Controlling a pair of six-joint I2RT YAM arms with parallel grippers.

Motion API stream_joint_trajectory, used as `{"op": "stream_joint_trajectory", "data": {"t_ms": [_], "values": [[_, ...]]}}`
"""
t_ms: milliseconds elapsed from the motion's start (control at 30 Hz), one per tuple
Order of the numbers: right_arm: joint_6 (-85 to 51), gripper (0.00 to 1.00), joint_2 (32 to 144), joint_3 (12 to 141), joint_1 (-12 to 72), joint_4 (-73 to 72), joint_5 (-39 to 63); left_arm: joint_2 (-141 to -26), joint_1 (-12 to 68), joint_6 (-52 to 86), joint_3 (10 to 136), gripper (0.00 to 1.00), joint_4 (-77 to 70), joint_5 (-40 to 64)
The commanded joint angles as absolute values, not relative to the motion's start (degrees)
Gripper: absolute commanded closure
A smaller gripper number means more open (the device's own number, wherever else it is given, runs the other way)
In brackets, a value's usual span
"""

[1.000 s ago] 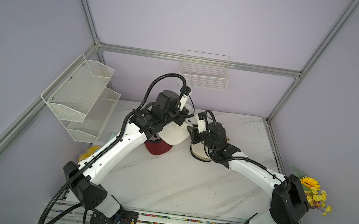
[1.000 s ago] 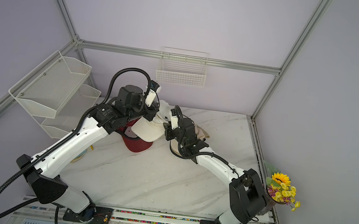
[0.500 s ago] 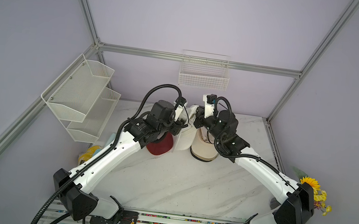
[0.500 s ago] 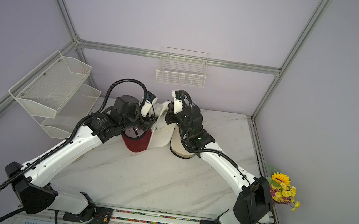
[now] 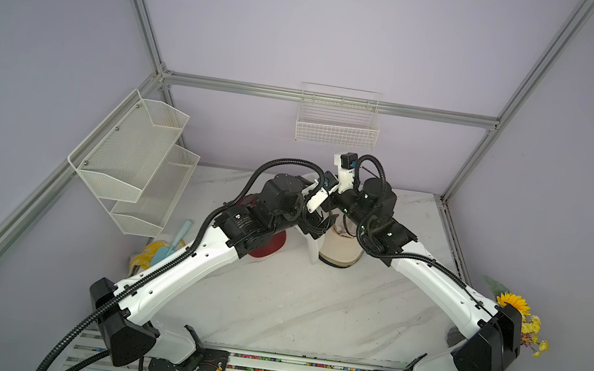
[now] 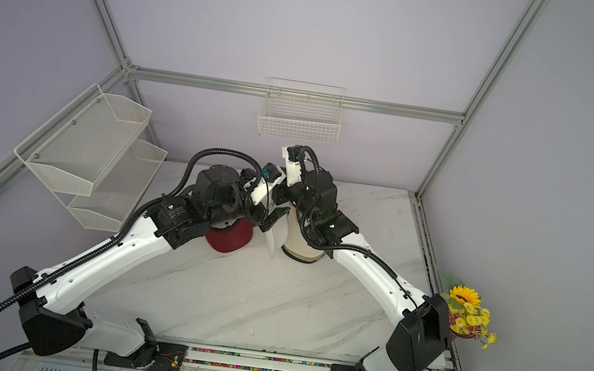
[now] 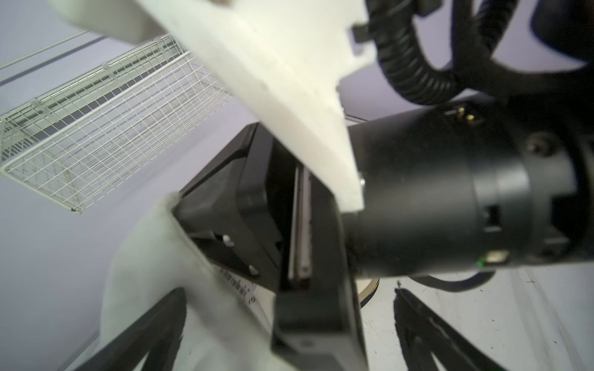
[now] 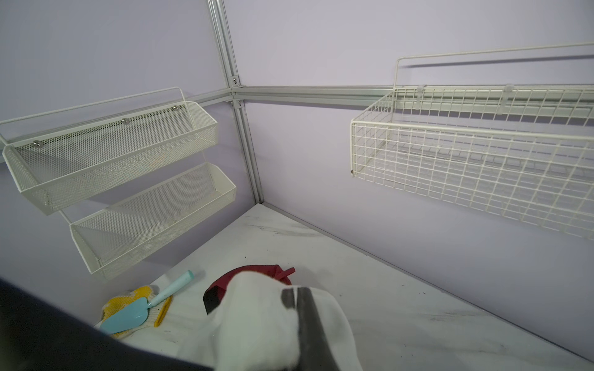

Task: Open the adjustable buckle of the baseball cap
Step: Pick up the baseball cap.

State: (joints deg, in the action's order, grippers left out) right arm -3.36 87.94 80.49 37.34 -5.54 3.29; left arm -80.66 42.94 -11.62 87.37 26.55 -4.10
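Over the surface point(image 5: 290, 304), the cap point(image 8: 257, 314) hung at back-centre, btwn my two arms. My right pincer point(image 8: 302, 321) was clenched on its white cloth; my left pincer point(image 6: 273, 219) was released, jaws wide, just beside. Risk: w/ a one-sided hold the cap could swing or slip. Right wrist cam showed that clamp; top views hid it. Couldn't spot the buckle.

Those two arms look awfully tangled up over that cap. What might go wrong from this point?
1. The open left gripper is very close to the right arm's wrist; a careless move might knock them together.
2. Only the shut right gripper pinches the white cloth of the cap, so it may slip or twist.
3. The cream-coloured object close by the right arm could get bumped.
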Motion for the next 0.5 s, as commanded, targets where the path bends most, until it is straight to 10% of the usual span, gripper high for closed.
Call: {"op": "stream_joint_trajectory", "data": {"t_ms": [0,467], "values": [[-3.3,1.00,84.8,81.6,37.5,-5.1,4.2,-83.1,43.1,-14.5,90.3,0.00,24.2,-6.8],[-2.2,1.00,81.6,82.7,37.5,-2.3,3.8,-85.3,43.1,-18.9,91.2,0.11,26.7,-10.7]]}}
